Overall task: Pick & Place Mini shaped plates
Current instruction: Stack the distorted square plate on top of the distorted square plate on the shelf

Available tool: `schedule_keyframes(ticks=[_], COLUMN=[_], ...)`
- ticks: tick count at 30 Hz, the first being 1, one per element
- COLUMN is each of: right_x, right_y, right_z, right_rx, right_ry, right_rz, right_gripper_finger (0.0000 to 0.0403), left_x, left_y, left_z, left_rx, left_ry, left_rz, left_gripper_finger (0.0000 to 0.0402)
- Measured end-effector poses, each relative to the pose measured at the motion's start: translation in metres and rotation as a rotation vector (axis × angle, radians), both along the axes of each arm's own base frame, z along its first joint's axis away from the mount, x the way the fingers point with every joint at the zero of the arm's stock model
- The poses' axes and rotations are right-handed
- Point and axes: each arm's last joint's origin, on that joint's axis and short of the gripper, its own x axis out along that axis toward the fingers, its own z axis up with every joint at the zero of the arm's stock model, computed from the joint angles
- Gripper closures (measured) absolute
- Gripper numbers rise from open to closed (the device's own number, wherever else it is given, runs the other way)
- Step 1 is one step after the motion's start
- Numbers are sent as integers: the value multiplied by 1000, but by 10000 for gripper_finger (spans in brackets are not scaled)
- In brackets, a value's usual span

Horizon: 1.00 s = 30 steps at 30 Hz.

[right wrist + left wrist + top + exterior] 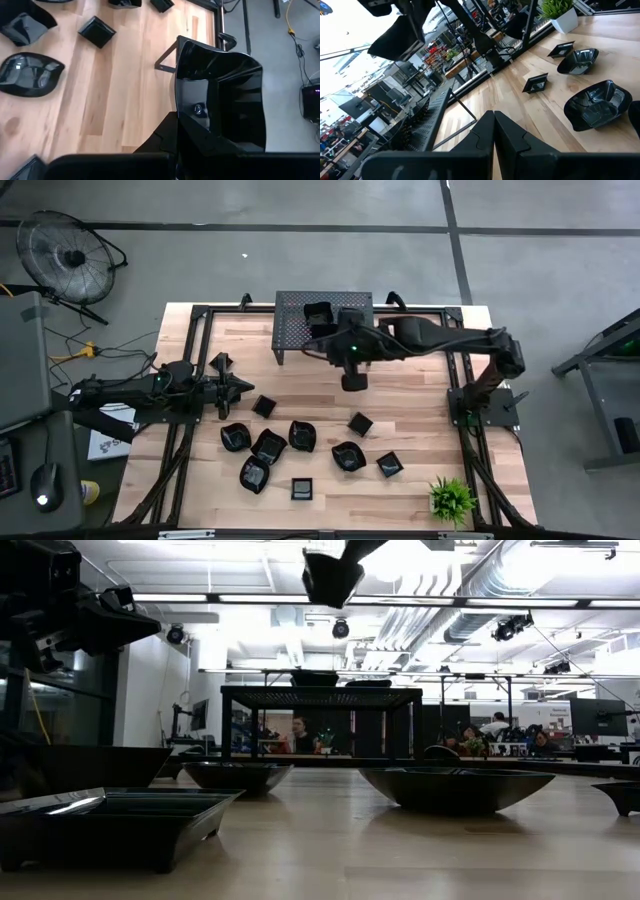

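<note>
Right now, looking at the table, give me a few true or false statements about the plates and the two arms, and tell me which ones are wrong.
1. The right gripper holds a glossy black plate. True.
2. The left gripper grips a plate as well. False: its fingers are shut on nothing.
3. A small green plant stands at a table corner on the right arm's side. True.
4. The perforated stand has no plate on it. False: at least one plate already lies on it.
5. All the plates on the wood are stacked in one pile. False: they lie spread out singly, such as this one.
</note>
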Motion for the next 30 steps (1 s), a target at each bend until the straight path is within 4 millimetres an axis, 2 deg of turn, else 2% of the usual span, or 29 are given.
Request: schedule_keyframes(ticks=[12,21,30], right_x=[31,41,47], right_y=[-44,-78,-101], right_z=[-10,-26,-40], right_rx=[-59,-103,-141], right_ry=[12,40,88], right_rz=[-43,-72,-36], right_gripper_finger=[403,403,403], left_x=[0,0,0], left_y=[0,0,0], left_z=[0,0,0], left_rx=[0,0,0], left_ry=[0,0,0], left_rz=[0,0,0], left_gripper_finger=[399,399,399])
